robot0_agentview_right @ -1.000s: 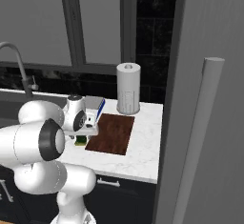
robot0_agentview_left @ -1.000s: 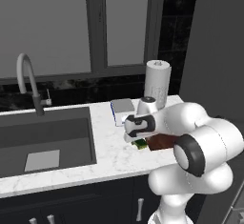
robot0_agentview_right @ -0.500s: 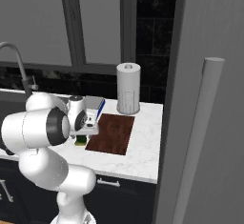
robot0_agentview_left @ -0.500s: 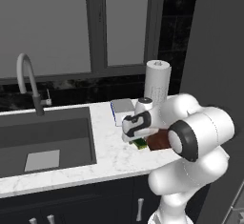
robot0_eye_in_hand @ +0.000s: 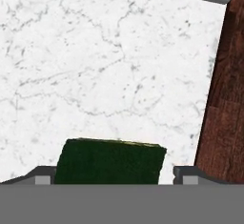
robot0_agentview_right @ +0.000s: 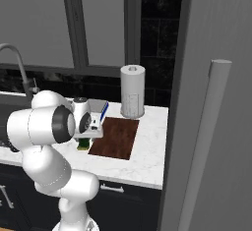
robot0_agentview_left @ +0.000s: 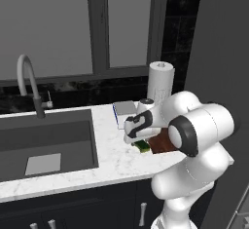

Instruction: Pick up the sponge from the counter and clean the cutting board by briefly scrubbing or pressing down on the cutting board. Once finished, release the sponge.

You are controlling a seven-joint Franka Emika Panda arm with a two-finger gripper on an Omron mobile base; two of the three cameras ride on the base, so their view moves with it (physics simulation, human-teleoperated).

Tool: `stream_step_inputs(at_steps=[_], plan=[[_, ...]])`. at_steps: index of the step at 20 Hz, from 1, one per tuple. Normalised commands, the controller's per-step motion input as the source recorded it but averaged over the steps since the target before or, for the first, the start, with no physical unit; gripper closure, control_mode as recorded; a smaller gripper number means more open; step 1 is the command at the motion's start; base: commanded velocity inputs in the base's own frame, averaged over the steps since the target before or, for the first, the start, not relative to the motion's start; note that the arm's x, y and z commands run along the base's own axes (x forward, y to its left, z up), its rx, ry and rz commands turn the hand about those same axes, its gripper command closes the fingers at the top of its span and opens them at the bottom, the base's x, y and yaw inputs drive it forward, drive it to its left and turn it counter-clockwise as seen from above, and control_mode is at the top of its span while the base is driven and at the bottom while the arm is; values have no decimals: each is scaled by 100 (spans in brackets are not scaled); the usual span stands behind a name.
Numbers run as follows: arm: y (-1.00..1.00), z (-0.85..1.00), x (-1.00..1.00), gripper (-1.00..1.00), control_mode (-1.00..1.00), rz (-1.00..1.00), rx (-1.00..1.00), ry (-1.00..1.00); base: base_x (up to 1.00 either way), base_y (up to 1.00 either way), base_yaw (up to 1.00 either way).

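The sponge [robot0_eye_in_hand: 110, 161], dark scrub side up, lies on the white marble counter [robot0_eye_in_hand: 95, 66] at the bottom centre of the hand view, just left of the cutting board [robot0_eye_in_hand: 226, 104]. The gripper [robot0_eye_in_hand: 114, 175] straddles it, one fingertip [robot0_eye_in_hand: 44, 174] on each side with a sliver of marble showing between tip and sponge, so the jaws stand apart, not yet clamped. Over the past second the arm's elbow has swung in the base views while the hand stayed low over the sponge [robot0_agentview_left: 143, 145]. The grasp looks imminent; scrubbing the cutting board [robot0_agentview_right: 114, 136] remains ahead.
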Motion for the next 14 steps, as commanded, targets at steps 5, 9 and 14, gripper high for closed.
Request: stream_step_inputs(at_steps=[5,9,14], plan=[[4,-24,17,-100,-100,4,0,0,0,0,0],[5,-28,16,-100,-100,4,0,0,0,0,0],[12,-43,2,-100,-100,2,-1,0,0,0,0]])
